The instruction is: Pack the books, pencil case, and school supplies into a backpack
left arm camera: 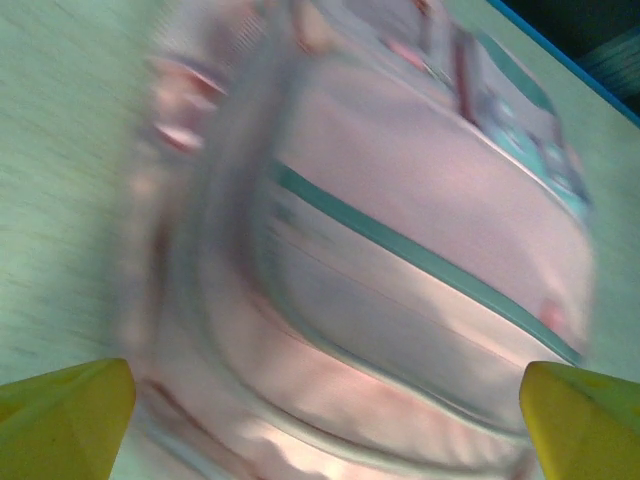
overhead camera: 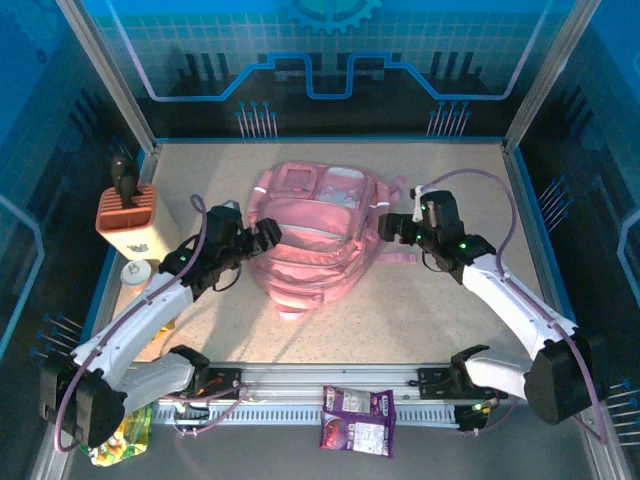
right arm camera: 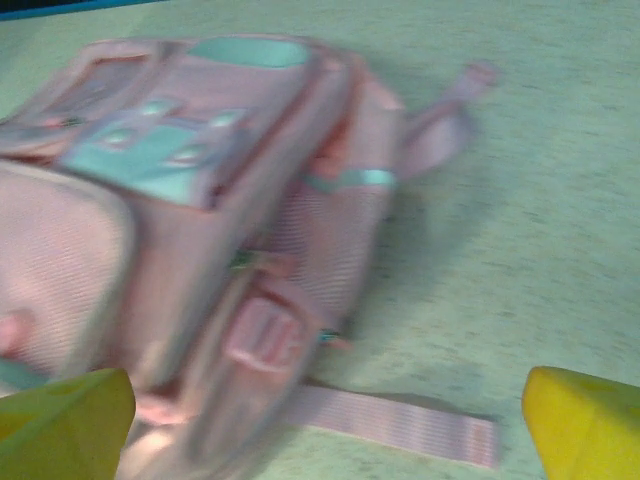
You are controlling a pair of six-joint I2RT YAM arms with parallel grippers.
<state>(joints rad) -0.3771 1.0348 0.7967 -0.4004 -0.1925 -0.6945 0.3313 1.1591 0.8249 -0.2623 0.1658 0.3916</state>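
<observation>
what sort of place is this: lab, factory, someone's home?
Probably a robot lab cell, not a home: aluminium posts and blue printed panels enclose the table, the left arm and right arm are bolted to a rail at its near edge, and a pink backpack lies between them.

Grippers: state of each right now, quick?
Left gripper: open, holding nothing, by the backpack.
Right gripper: open, holding nothing, by the backpack's side.

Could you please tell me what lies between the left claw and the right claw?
The pink backpack lies on the table between the left claw and the right claw, as the top external view shows.
</observation>
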